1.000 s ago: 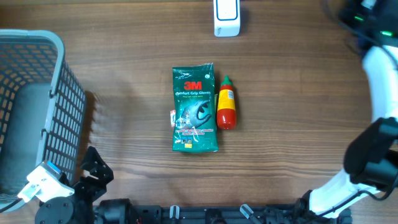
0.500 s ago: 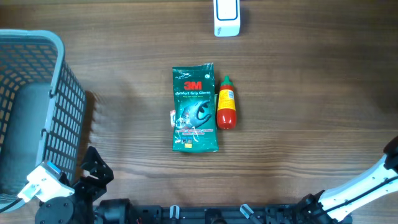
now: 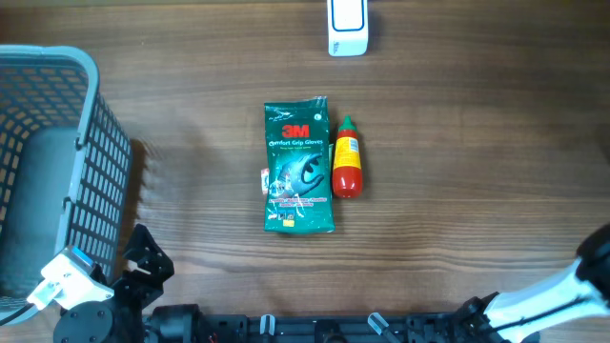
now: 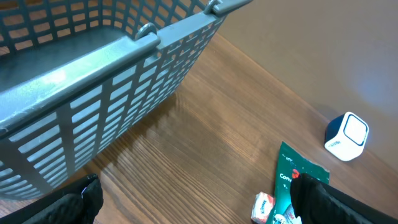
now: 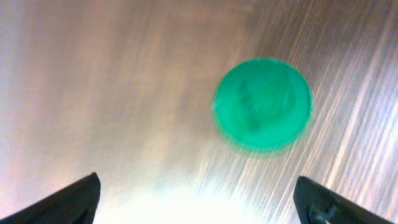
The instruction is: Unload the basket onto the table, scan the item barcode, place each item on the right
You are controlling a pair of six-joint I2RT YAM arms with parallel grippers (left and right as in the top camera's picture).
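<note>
A green 3M glove pack (image 3: 298,167) lies flat in the middle of the table, with a red sauce bottle (image 3: 346,157) with a green cap along its right side. No barcode shows on either. The white and blue scanner (image 3: 348,27) stands at the far edge and also shows as the scanner (image 4: 347,135) in the left wrist view. My left gripper (image 4: 199,208) is open and empty, raised at the near left, short of the glove pack (image 4: 298,180). My right gripper (image 5: 202,202) is open over a blurred shiny surface with a green disc (image 5: 262,102).
A grey mesh basket (image 3: 91,162) fills the left side, close to my left arm, and its basket wall (image 4: 112,93) looms in the left wrist view. A small Kleenex pack (image 3: 266,181) peeks out at the glove pack's left edge. Part of my right arm (image 3: 562,291) shows at bottom right.
My right arm has swung away from the upper right of the table and now shows only at the bottom right corner. The items and my left arm have not moved.
</note>
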